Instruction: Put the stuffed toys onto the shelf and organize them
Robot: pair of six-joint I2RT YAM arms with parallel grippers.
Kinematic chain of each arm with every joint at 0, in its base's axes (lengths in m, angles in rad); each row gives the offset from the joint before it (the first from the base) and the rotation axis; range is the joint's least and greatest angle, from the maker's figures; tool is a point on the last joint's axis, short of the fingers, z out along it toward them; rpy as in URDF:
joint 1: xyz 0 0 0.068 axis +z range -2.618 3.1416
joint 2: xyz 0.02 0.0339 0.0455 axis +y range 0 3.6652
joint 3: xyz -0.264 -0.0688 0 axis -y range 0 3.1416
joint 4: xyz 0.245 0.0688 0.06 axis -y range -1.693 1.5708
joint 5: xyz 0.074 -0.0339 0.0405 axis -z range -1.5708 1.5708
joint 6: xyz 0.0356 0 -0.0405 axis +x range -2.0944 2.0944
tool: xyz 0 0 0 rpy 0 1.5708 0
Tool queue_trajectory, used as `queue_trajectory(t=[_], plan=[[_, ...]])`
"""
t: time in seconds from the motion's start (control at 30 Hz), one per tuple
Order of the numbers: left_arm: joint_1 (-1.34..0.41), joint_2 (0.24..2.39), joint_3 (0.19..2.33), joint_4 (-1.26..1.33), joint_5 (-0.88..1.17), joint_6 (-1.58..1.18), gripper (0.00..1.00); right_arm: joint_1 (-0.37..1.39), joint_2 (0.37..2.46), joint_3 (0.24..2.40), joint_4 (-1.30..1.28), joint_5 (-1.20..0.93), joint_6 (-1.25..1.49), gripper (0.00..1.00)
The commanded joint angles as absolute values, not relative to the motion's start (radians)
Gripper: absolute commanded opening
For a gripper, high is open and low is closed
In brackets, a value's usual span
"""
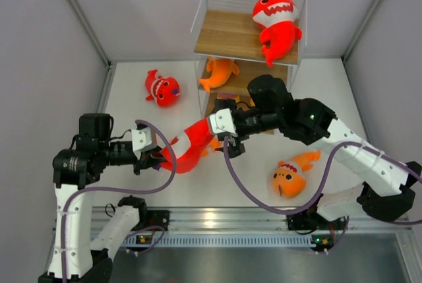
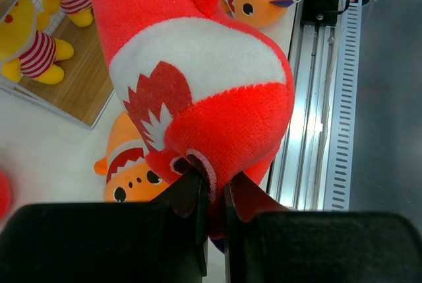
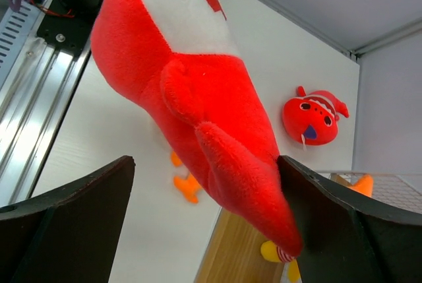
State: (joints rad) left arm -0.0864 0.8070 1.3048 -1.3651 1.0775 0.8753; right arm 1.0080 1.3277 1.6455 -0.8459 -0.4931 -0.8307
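A red shark plush [image 1: 190,148] hangs above the table between both arms. My left gripper [image 1: 158,158] is shut on its head end, pinching it just below the eye [image 2: 212,187]. My right gripper [image 1: 210,136] stands open around the tail [image 3: 231,164]; one finger [image 3: 330,210] touches the tail, the other is apart from it. On the shelf [image 1: 224,32], a second red shark [image 1: 277,22] lies on the top board and an orange fish [image 1: 219,72] on the middle one. A third red shark [image 1: 162,89] lies on the table left of the shelf.
An orange fish [image 1: 290,176] lies on the table at front right. Another orange fish [image 2: 128,167] lies under the held shark. Yellow striped toys [image 2: 33,52] sit on the shelf's bottom board. A metal rail [image 1: 217,220] runs along the near edge.
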Motion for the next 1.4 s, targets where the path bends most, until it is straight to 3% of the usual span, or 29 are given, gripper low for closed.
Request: queue_trajectory(t=[0.0, 0.1, 0.23, 0.4, 0.47, 0.5, 0.6, 0.63, 0.9, 1.1, 1.37], plan=[[-0.094, 0.796, 1.322, -1.509, 1.146, 0.913, 0.00, 1.029, 1.345, 1.678, -0.784, -0.456, -0.847, 0.89], [-0.094, 0.798, 1.325, -1.511, 1.154, 0.919, 0.00, 1.029, 1.373, 1.709, -0.796, -0.456, -0.854, 0.84], [-0.094, 0.801, 1.328, -1.511, 1.152, 0.936, 0.00, 1.029, 1.396, 1.743, -0.828, -0.479, -0.851, 0.52], [-0.094, 0.830, 1.325, -1.509, 1.128, 0.953, 0.00, 1.029, 1.368, 1.732, -0.847, -0.511, -0.850, 0.34], [-0.094, 0.848, 1.325, -1.509, 1.103, 0.953, 0.00, 1.029, 1.355, 1.736, -0.857, -0.515, -0.848, 0.12], [-0.094, 0.857, 1.328, -1.509, 1.092, 0.954, 0.00, 1.029, 1.348, 1.735, -0.857, -0.512, -0.836, 0.09], [-0.092, 0.887, 1.348, -1.478, 1.002, 0.901, 0.97, 1.029, 1.310, 1.730, -0.827, -0.451, -0.769, 0.06], [-0.092, 0.891, 1.357, -1.445, 0.965, 0.861, 0.99, 1.029, 1.298, 1.732, -0.775, -0.410, -0.737, 0.00], [-0.092, 0.847, 1.353, -1.200, 0.478, 0.525, 0.99, 1.029, 1.184, 1.767, -0.583, 0.063, -0.537, 0.00], [-0.092, 0.822, 1.336, -1.154, 0.422, 0.486, 0.99, 1.029, 1.222, 1.879, -0.485, 0.544, -0.503, 0.00], [-0.092, 0.831, 1.286, -1.144, 0.465, 0.491, 0.99, 1.029, 1.391, 2.063, -0.367, 0.968, -0.633, 0.00]])
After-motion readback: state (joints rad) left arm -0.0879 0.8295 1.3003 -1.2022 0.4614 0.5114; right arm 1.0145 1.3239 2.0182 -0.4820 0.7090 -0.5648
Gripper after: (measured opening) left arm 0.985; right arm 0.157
